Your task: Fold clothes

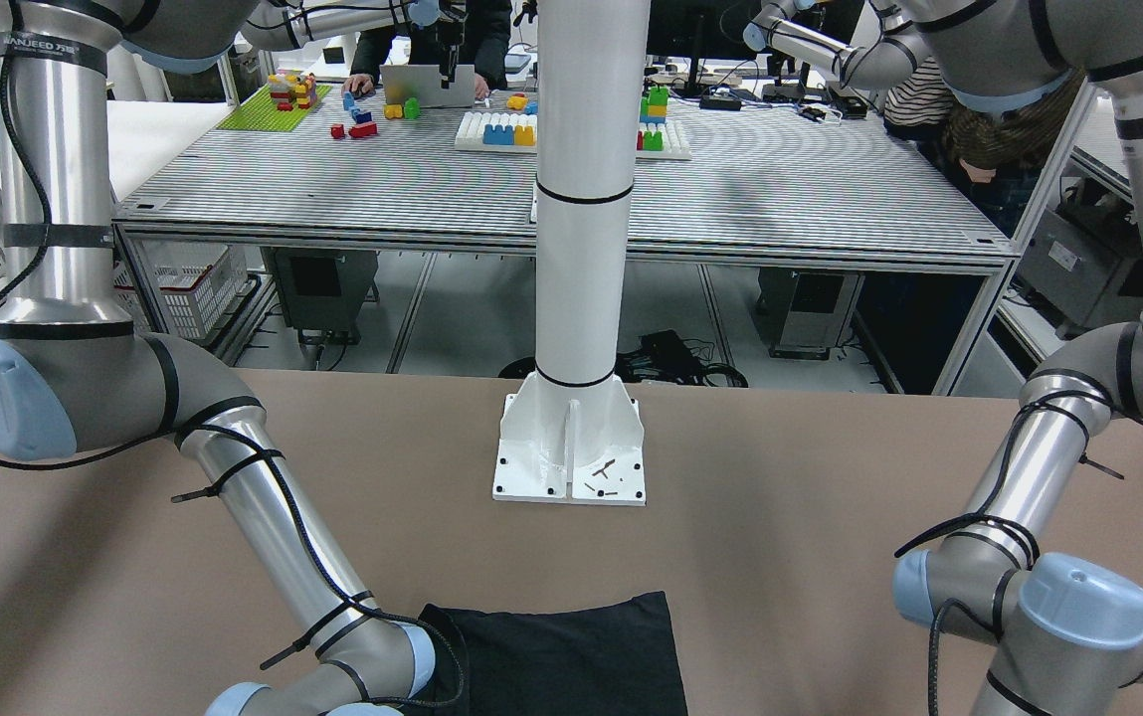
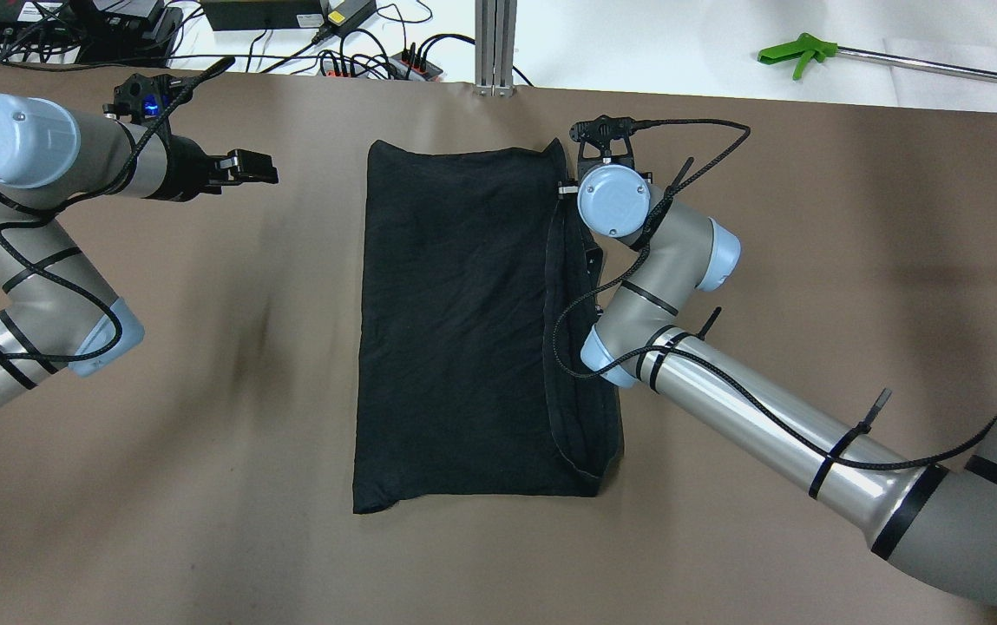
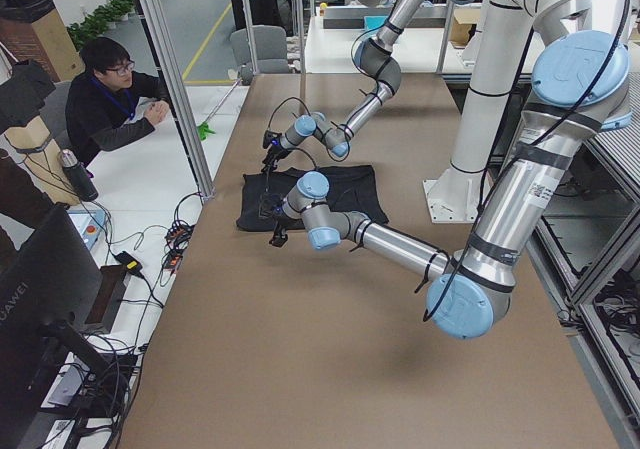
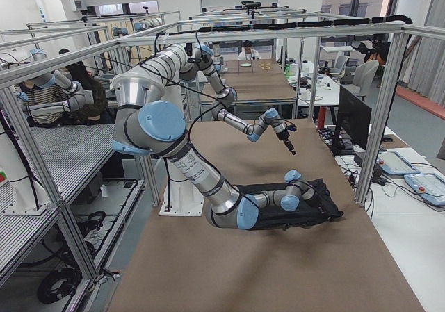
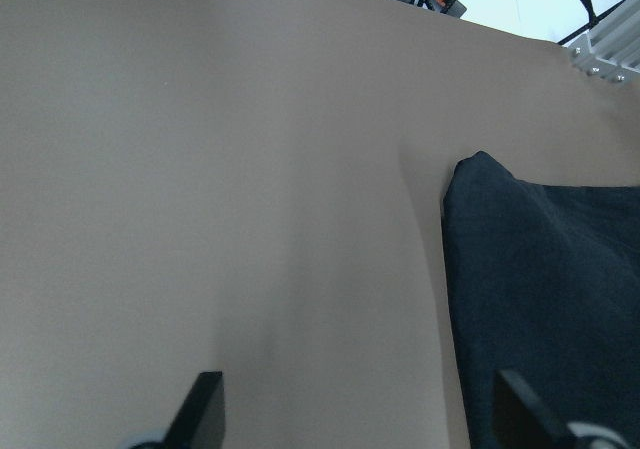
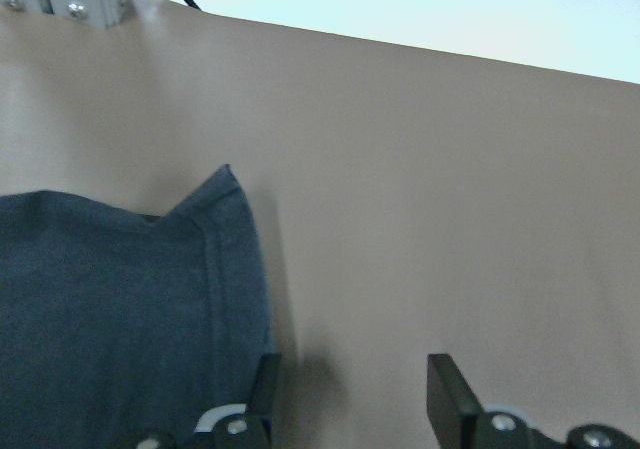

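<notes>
The clothes [image 2: 463, 330] are one black garment, lying flat as a tall folded rectangle in the middle of the brown table [image 2: 810, 260], with layered edges along its right side. My right gripper [image 6: 355, 389] hovers open at the garment's far right corner [image 6: 215, 229]; one fingertip [image 6: 266, 377] is at the cloth's edge and the other is over bare table. From overhead the right wrist [image 2: 611, 198] hides those fingers. My left gripper [image 5: 360, 419] is open and empty above bare table, left of the garment's far left corner [image 5: 480, 169], and it also shows from overhead as the left gripper [image 2: 272, 171].
Power strips and cables [image 2: 359, 61] and an aluminium post [image 2: 494, 43] line the table's far edge. A green-handled tool [image 2: 797, 52] lies beyond it at the right. The white column base [image 1: 571, 447] stands on the robot's side. A person [image 3: 110, 89] sits off the table.
</notes>
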{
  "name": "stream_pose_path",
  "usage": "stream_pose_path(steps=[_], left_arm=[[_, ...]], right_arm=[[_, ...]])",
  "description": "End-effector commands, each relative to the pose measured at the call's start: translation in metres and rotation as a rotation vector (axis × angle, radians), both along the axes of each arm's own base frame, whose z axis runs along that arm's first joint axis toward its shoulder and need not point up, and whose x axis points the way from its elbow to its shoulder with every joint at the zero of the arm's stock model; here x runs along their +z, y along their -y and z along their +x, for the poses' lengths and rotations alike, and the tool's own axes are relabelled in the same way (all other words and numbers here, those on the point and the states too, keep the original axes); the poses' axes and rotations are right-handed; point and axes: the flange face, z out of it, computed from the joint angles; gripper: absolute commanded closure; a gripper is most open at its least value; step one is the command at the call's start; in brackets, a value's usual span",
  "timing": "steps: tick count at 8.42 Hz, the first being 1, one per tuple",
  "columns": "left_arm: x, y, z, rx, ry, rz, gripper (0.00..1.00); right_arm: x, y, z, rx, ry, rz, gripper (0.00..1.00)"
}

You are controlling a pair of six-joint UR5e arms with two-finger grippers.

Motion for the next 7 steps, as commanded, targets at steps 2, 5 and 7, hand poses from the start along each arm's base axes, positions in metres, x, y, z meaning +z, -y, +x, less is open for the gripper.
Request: stream_pose_path(steps=[2, 5, 7], left_arm=[[-0.008, 0.002, 0.003, 0.003, -0.006, 0.004, 0.06], [-0.027, 0.012, 0.01, 0.003, -0.005, 0.004, 0.06], [-0.036, 0.021, 0.017, 0.004, -0.005, 0.007, 0.06]], right_arm=[[-0.036, 0.022, 0.061, -0.108, 0.099, -0.067, 0.4], [-0.056, -0.007, 0.017, -0.058, 0.152, -0.09, 0.06], [-0.076, -0.021, 0.013, -0.066, 0.111, -0.124, 0.06]])
